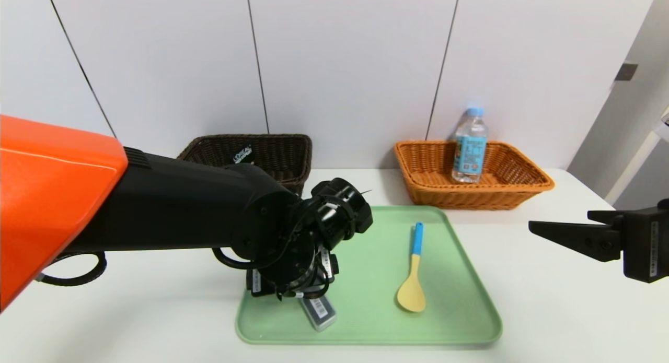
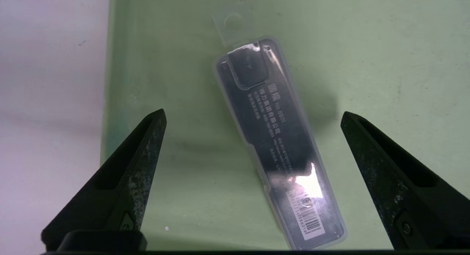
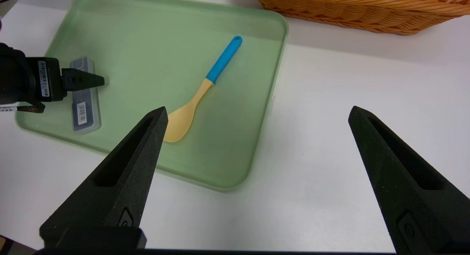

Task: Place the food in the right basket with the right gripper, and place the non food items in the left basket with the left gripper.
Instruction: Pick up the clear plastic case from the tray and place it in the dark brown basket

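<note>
A clear plastic case [image 2: 279, 145] with a black card and a barcode lies at the front left of the green tray [image 1: 366, 279]. My left gripper [image 2: 253, 113] hovers open right above it, one finger on each side of it, not touching. In the head view the left arm hides most of the case [image 1: 321, 313]. A spoon [image 1: 413, 279] with a blue handle and yellow bowl lies on the tray's right half. A water bottle [image 1: 469, 149] stands in the orange right basket [image 1: 522, 167]. My right gripper [image 3: 257, 109] is open and empty above the table, right of the tray.
The dark brown left basket [image 1: 282, 143] stands at the back left and holds a black packet [image 1: 243, 155]. Both baskets sit against the white wall. The left arm stretches across the front left of the table [image 1: 549, 311].
</note>
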`<state>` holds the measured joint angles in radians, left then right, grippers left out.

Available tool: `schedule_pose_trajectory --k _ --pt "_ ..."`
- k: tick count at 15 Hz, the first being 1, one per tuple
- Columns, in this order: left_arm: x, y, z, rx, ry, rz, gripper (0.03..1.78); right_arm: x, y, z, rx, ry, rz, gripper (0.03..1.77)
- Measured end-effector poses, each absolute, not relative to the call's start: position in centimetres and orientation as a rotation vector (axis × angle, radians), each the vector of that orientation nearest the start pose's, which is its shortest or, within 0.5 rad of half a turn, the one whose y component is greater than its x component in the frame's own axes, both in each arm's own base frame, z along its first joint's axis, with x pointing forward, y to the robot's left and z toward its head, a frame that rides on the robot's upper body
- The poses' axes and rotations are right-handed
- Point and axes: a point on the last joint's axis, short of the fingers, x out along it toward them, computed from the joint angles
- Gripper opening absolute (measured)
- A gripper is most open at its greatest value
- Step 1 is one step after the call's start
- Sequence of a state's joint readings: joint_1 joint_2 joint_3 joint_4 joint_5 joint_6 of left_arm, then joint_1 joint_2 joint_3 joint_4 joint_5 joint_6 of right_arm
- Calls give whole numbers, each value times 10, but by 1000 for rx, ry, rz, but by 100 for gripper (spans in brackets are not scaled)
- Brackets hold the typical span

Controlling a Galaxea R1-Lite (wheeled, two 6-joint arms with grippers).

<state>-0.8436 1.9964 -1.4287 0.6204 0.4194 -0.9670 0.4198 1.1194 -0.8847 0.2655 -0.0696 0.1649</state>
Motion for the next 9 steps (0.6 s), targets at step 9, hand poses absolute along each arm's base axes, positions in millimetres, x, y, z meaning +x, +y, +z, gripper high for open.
schedule_pose_trajectory --k 9 --pt "248 -264 141 -155 1055 216 169 137 59 255 47 485 311 170"
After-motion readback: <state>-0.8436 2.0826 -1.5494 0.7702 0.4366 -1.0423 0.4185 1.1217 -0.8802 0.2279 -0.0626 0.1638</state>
